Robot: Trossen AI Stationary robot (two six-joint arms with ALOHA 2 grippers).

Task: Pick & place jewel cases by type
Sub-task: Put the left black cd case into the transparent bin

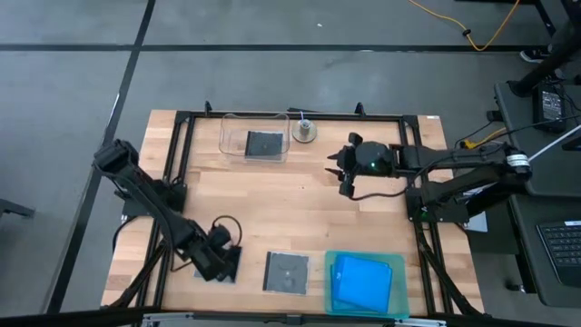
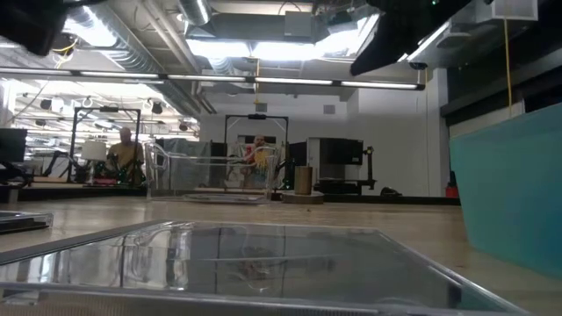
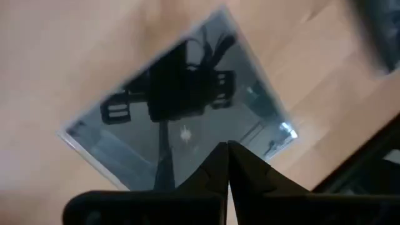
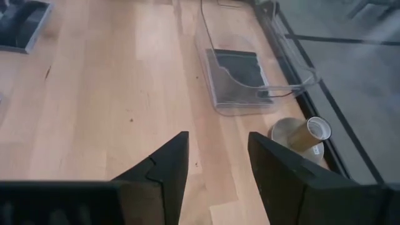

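Grey-black case pickup, lower left of the high view.
Left gripper (image 1: 221,262) sits right over a grey-black jewel case (image 3: 181,119) with jaws pressed together, so I'd say spread them before dropping, then catch an edge since it lies flat on the worktop (image 1: 272,200). Another grey-black case (image 1: 285,272) lies bottom centre, one is already in the clear tub (image 1: 255,138) up top, and the blue cases (image 1: 362,282) are stacked in the teal tray (image 1: 331,295). Right gripper (image 1: 347,173) waits upper right, jaws spread.

The left gripper (image 1: 221,263) hides most of a grey-black case (image 3: 181,119) beneath it.
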